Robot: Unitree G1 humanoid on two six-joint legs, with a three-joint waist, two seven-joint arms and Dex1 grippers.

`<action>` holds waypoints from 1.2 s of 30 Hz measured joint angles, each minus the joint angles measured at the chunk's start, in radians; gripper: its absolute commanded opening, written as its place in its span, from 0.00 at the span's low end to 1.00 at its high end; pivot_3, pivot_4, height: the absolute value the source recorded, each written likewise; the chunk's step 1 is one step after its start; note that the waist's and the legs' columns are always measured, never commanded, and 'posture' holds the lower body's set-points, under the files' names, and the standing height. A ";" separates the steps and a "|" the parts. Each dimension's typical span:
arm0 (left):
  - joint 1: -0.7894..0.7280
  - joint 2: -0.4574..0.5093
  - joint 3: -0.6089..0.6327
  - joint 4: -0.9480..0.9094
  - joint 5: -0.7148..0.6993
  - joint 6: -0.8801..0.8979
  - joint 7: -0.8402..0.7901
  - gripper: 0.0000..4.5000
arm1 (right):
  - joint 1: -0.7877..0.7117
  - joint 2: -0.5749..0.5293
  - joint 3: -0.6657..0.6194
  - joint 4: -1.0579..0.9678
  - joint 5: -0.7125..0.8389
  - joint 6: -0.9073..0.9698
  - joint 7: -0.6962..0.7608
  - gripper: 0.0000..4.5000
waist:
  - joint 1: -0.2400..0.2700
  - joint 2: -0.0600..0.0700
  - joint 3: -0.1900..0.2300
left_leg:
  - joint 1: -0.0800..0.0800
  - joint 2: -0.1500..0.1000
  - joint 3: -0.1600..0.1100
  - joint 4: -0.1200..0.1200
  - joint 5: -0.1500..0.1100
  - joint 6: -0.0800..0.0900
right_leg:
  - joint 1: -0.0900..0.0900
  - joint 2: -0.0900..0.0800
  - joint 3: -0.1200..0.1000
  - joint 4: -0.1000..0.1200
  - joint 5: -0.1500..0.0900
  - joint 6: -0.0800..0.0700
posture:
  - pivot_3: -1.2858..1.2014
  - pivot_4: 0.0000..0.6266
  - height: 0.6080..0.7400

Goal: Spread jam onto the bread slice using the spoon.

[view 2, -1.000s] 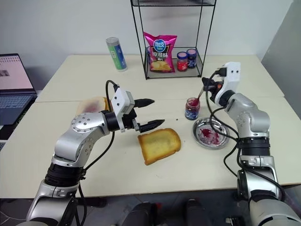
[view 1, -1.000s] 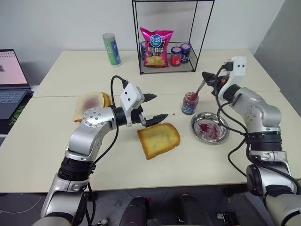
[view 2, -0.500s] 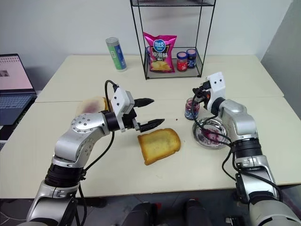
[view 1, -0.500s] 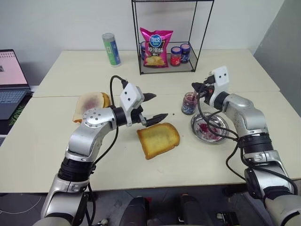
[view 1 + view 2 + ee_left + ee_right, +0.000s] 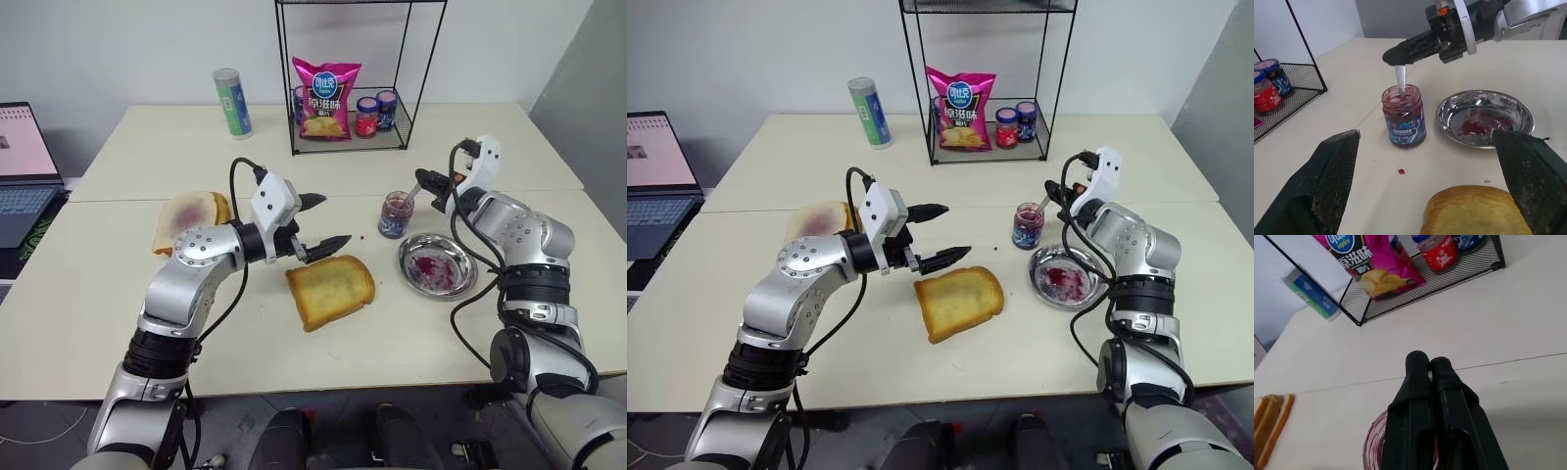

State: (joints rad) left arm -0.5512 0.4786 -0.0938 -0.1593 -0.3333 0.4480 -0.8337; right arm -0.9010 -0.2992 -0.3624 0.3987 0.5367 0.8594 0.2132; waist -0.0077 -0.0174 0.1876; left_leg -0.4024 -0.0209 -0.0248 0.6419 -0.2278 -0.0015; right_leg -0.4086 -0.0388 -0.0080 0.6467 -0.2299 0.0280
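**Ana:** Left wrist view tells the story best. The right claw (image 5: pixel 1400 53) is clenched on the spoon (image 5: pixel 1400 84), and the spoon's bowl is down inside the open jam jar (image 5: pixel 1404 116). So I'd say we're at the loading step, getting jam onto the spoon.

**Ben:** And the bread slice (image 5: pixel 330 290)?

**Ana:** Bare. Its golden top carries no red that I can see. It lies flat near the middle of the surface (image 5: pixel 118 284), toward the front edge, well apart from the jar. Nothing has been spread yet, so carrying the jam across and the spreading itself are all still to do.

**Ben:** What about the left claw (image 5: pixel 321 223)?

**Ana:** Released, fingers wide, holding nothing. It hangs high above the table near the slice's far side, pointing toward the jar. Whether it is there to steady the bread is only my guess.

**Ben:** Which way does the spoon lie?

**Ana:** Its long axis runs close to upright, tilted a little: handle up and leaning toward the surface's right edge, bowl down in the jam (image 5: pixel 1400 102). The claw pinches the handle's top end.

**Ben:** That steel dish (image 5: pixel 1095 272) beside the jar?

**Ana:** It sits just right of the jar with red smears inside, toward the right edge. A paler slice (image 5: pixel 186 217) with a purple smear lies near the left edge.
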 measured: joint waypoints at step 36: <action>-0.010 -0.015 -0.011 0.044 0.006 -0.041 -0.013 1.00 | -0.027 0.027 -0.207 -0.057 0.190 0.077 -0.236 0.01 | 0.000 0.000 0.000 | 0.000 0.000 0.000 0.000 0.000 0.000 | 0.000 0.000 0.000 0.000 0.000 0.000 | 0.52 0.24 1.00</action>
State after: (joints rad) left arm -0.5613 0.4636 -0.1048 -0.1153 -0.3268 0.4066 -0.8471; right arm -0.9280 -0.2725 -0.5696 0.3418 0.7266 0.9363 -0.0230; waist -0.0082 -0.0174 0.1876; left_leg -0.4026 -0.0209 -0.0248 0.6419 -0.2278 -0.0014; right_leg -0.4086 -0.0385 -0.0081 0.6468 -0.2299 0.0281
